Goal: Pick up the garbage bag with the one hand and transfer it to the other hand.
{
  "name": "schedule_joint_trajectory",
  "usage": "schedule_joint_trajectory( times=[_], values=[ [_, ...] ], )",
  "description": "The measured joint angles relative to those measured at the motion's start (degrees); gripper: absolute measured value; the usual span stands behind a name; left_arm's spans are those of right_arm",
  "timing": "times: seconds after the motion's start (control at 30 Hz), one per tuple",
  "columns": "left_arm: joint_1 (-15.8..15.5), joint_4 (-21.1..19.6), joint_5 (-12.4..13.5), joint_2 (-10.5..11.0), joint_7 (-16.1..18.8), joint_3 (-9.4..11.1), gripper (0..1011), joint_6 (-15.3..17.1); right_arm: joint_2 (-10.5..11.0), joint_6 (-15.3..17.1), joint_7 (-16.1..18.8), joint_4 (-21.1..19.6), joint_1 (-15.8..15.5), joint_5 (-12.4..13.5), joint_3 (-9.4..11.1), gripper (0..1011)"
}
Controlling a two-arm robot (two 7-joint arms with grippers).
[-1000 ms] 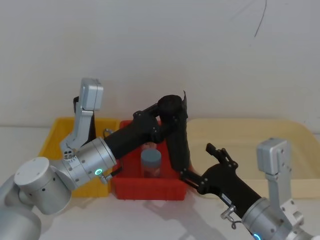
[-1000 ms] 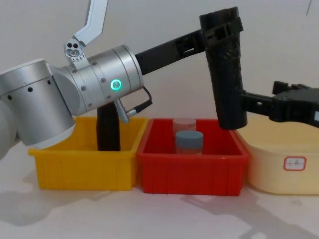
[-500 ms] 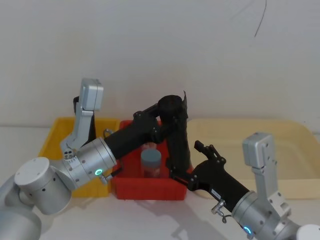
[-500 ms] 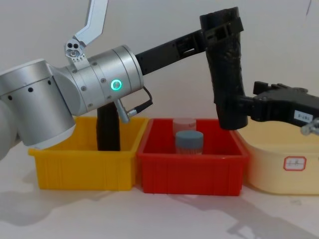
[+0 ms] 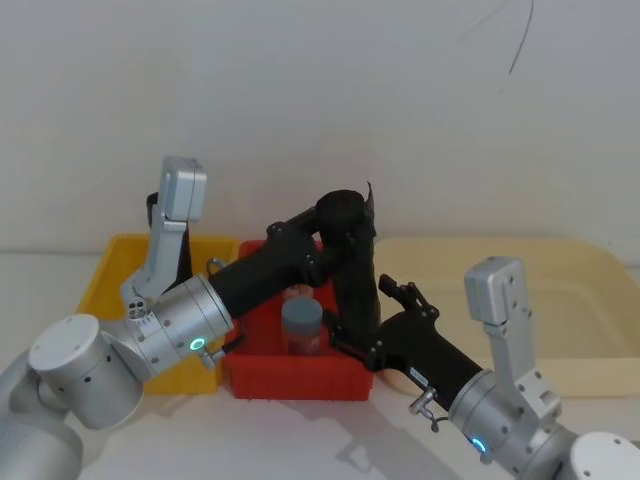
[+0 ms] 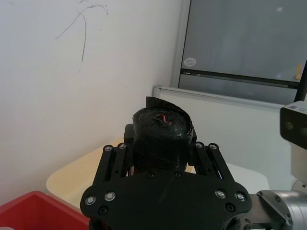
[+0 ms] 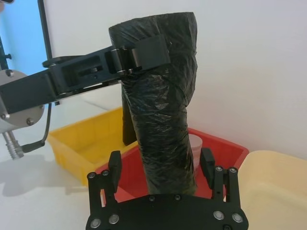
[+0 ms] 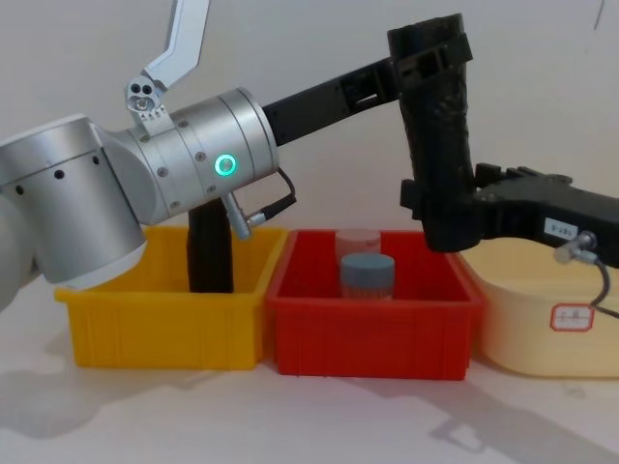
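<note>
The garbage bag [image 8: 440,126] is a tall black crinkled roll held upright in the air over the red bin [image 8: 372,333]. My left gripper [image 8: 426,53], on the silver arm with the green ring light, is shut on the roll near its top [image 6: 160,148]. My right gripper [image 8: 440,208], the one with a small white label and grey cable, reaches in from the right at the roll's lower end. Its fingers [image 7: 115,163] stand open on either side of the bag [image 7: 163,110], with a gap on each side.
A yellow bin [image 8: 164,319] on the left holds another upright black roll [image 8: 210,251]. Inside the red bin are a blue-lidded jar [image 8: 368,275] and a clear cup behind it. A cream tray [image 8: 551,319] sits on the right, with a white wall behind.
My right gripper has moved left toward the bag and now straddles its lower end. The left arm and the bag have stayed still.
</note>
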Motion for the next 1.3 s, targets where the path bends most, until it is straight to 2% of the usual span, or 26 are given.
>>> schedule_joint_trajectory(
  times=[0.13,0.27,0.3,0.63,0.73,0.87,1.3],
  values=[
    [0.00,0.00,0.00,0.00,0.00,0.00,564,0.00,-0.64,-0.12,0.00,1.09,0.76,-0.33,-0.08,991],
    [0.00,0.00,0.00,0.00,0.00,0.00,564,0.00,-1.39,-0.55,-0.17,2.20,1.51,-0.69,-0.09,889],
    [0.00,0.00,0.00,0.00,0.00,0.00,564,0.00,-1.39,-0.55,-0.17,2.20,1.51,-0.69,-0.09,889],
    [0.00,0.00,0.01,0.00,0.01,0.00,564,-0.02,-2.99,-1.49,-0.87,3.81,2.55,-1.30,0.35,578],
    [0.00,-0.01,0.00,0.00,0.01,0.00,564,-0.03,-3.29,-1.71,-0.92,4.10,2.71,-1.47,0.47,538],
    [0.00,-0.02,0.00,0.00,0.01,-0.01,564,-0.04,-3.56,-1.92,-0.97,4.35,2.91,-1.67,0.62,533],
    [0.01,-0.01,0.01,0.00,0.00,0.00,902,-0.03,-4.06,-2.25,-1.19,4.38,3.74,-2.09,0.94,531]
  ],
)
